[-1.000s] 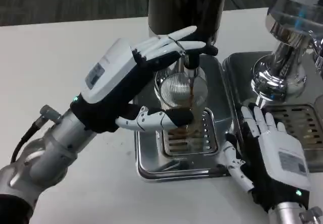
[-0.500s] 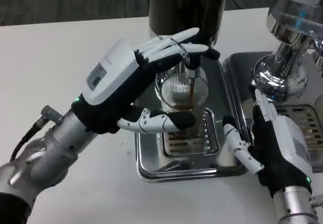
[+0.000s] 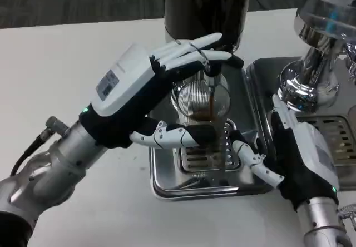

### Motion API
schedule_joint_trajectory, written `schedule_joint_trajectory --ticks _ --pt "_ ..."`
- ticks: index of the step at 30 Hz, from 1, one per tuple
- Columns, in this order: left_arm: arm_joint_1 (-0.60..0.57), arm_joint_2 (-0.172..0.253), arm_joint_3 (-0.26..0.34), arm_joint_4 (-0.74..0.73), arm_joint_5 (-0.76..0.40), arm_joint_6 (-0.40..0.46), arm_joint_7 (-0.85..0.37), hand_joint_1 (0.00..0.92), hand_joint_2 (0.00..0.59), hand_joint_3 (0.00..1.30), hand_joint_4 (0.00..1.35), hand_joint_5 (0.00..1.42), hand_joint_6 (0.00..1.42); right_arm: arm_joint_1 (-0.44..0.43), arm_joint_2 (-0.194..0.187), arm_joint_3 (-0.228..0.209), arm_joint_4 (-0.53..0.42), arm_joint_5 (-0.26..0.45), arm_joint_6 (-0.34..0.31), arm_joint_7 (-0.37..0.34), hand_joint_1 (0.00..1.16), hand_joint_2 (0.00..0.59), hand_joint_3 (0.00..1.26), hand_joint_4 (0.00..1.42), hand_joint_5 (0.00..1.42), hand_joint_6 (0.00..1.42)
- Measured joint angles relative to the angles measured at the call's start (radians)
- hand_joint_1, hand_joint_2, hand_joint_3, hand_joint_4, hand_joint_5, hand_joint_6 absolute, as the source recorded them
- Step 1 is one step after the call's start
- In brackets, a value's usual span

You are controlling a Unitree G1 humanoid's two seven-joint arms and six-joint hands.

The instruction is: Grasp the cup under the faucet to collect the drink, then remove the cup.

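Cup (image 3: 201, 103) sits under faucet (image 3: 211, 69) on tray (image 3: 167, 186), left hand (image 3: 146, 94) still at the faucet above it; dark level higher. Right hand (image 3: 297, 158), fingers spread and empty, has moved closer to tray.

Bare table (image 3: 83, 52) fills the frame's left and upper left, free to pass. At centre, the left hand (image 3: 139, 91) is at the faucet above the cup (image 3: 201, 105), closing that side. The right hand (image 3: 300, 158) blocks the tray's (image 3: 167, 186) lower right; a chrome machine (image 3: 314, 63) crowds the upper right.
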Motion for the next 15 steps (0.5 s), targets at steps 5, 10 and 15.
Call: schedule_joint_trajectory --ticks 5,10,15 --pt "-0.003 0.006 -0.007 -0.001 0.001 0.002 0.006 0.0 0.156 0.36 0.17 0.39 0.3 -0.033 0.0 -0.001 0.023 0.001 0.001 0.009 0.32 0.225 0.0 0.0 0.0 0.0" --pt "-0.003 0.009 -0.01 -0.006 0.001 0.003 0.008 0.0 0.156 0.36 0.17 0.39 0.3 -0.065 0.0 -0.004 0.047 0.016 0.002 0.021 0.32 0.224 0.0 0.0 0.0 0.0" --pt "-0.003 0.011 -0.011 -0.008 0.001 0.005 0.008 0.0 0.156 0.36 0.17 0.39 0.3 -0.093 -0.003 -0.006 0.054 0.02 0.011 0.046 0.32 0.223 0.0 0.0 0.0 0.0"
